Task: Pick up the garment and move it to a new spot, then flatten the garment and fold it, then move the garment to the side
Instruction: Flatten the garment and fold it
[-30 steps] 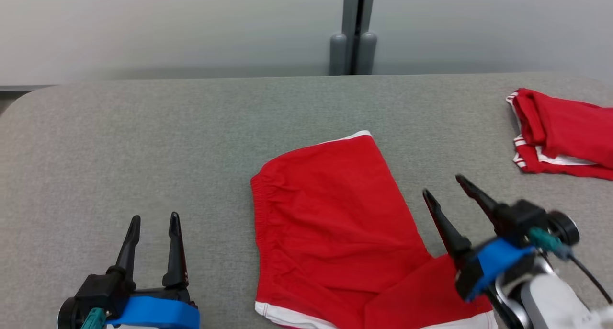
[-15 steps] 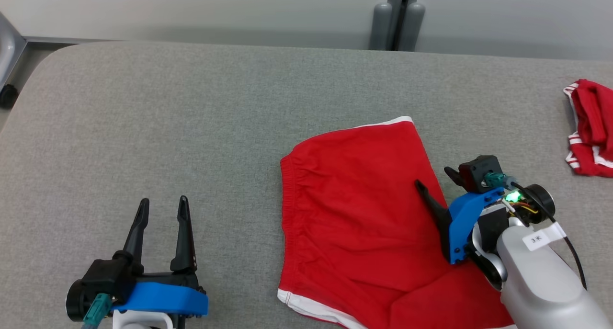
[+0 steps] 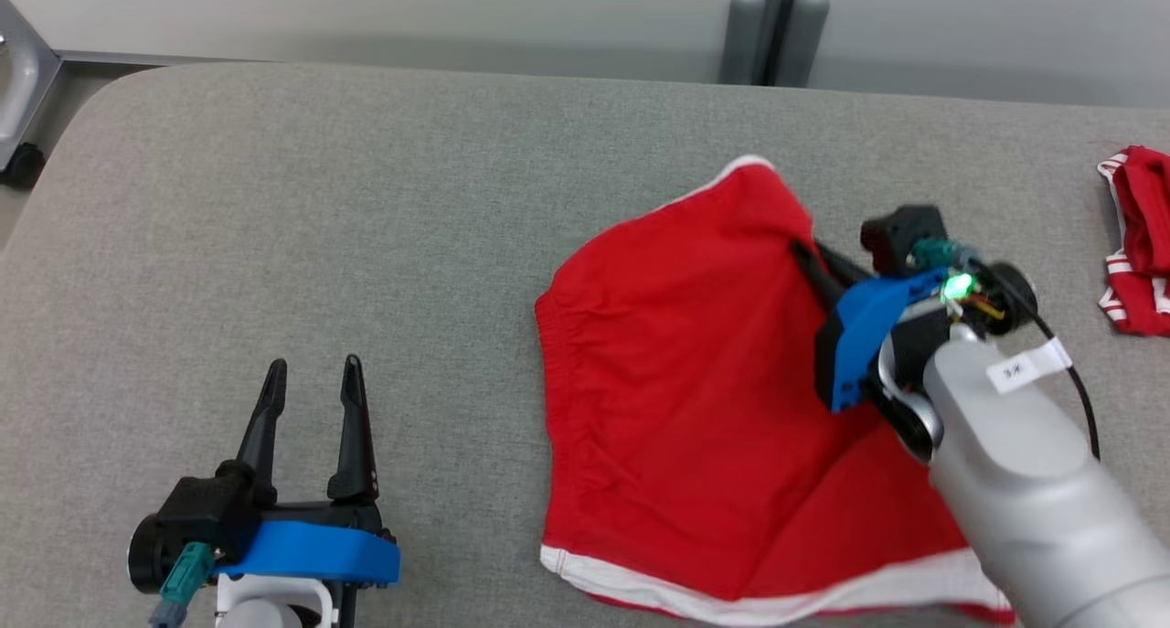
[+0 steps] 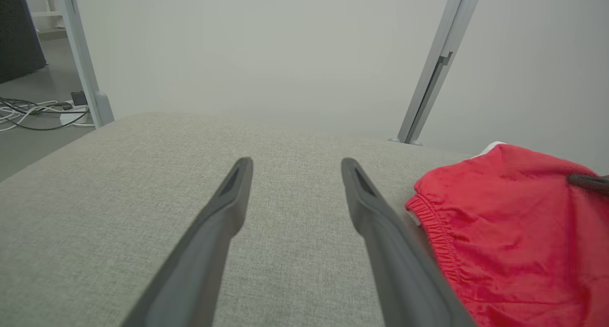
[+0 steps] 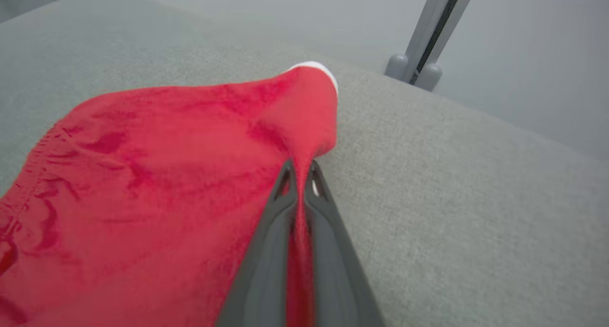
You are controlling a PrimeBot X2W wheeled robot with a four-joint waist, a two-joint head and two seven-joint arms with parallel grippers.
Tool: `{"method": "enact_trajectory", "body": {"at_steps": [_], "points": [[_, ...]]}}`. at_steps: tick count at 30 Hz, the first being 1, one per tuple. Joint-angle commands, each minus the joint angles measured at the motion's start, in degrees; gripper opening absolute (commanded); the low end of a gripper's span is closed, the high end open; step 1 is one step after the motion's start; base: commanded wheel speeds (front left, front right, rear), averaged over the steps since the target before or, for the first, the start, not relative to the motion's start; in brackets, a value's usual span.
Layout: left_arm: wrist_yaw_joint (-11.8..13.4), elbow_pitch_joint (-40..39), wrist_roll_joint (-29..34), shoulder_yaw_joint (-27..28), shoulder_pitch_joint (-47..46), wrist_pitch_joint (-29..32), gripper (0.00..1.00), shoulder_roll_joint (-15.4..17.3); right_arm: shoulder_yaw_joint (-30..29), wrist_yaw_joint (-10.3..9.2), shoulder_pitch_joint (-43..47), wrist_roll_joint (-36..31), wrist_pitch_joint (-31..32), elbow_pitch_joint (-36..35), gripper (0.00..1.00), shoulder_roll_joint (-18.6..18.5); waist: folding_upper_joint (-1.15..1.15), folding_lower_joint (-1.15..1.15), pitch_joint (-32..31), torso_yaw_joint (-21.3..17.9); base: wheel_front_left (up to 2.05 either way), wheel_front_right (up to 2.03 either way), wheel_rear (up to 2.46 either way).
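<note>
red garment (image 3: pixel 695 381) pinched in right end effector (image 3: pixel 806 253), forearm tag (image 3: pixel 1022 369) unreadable

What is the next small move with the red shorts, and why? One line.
Probably open the right gripper, so the pinched edge is let go and left on the table. Its fingers are shut on an edge of the red shorts, which peaks there while the rest lies flat. The left gripper stands open over bare table, holding nothing.

Grey table (image 3: pixel 366 198); second red garment (image 3: pixel 1144 235) far right.
</note>
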Motion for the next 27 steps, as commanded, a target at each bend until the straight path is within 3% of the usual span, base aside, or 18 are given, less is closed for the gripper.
{"method": "enact_trajectory", "body": {"at_steps": [1,8,9,10,15,18,21,27], "points": [[0.05,0.04,0.08,-0.14,-0.81,-0.26,1.0,-0.05,-0.25,0.01,-1.31,-0.67,-0.84,0.58,0.0,0.42,-0.01,0.0,0.05,0.15,0.0,0.0,0.0],[0.4,-0.25,-0.17,-0.62,-1.38,-0.26,1.0,-0.06,-3.24,0.01,-8.38,-4.62,-8.26,8.23,0.0,3.93,-0.01,0.0,0.53,0.81,0.0,0.0,0.0],[0.51,-0.23,-0.29,-0.65,-1.24,-0.26,1.0,-0.06,-3.18,0.01,-8.56,-4.84,-8.95,9.33,0.39,4.68,-0.01,0.0,0.57,0.71,0.0,0.0,0.0],[0.6,-0.18,-0.39,-0.78,-1.12,-0.26,1.0,-0.06,-3.15,0.01,-8.51,-4.73,-8.99,10.67,1.0,5.19,-0.01,0.0,0.59,0.59,0.0,0.0,0.0],[0.78,0.03,-0.32,-0.37,-0.29,-0.26,1.0,-0.05,-3.2,0.01,-6.85,-4.11,-12.32,13.83,1.0,5.88,-0.01,0.0,-0.26,-0.89,0.0,0.0,0.0],[0.64,0.24,0.16,0.18,0.55,-0.26,1.0,-0.07,-3.62,0.01,-4.35,-3.2,-13.9,12.75,1.0,4.5,-0.01,0.0,-1.28,-2.17,0.0,0.0,0.0],[0.6,0.13,0.62,0.91,1.27,-0.26,1.0,-0.04,-5.23,0.01,-0.84,-1.98,-14.53,9.16,1.0,2.36,-0.01,0.0,-2.49,-3.55,0.0,0.0,0.0],[0.17,0.05,1.59,2.42,2.97,-0.26,1.0,-0.07,-11.81,0.01,12.32,-1.53,-14.51,-5.32,1.0,-3.0,-0.01,0.0,-4.48,-5.74,0.0,0.0,0.0]]}}
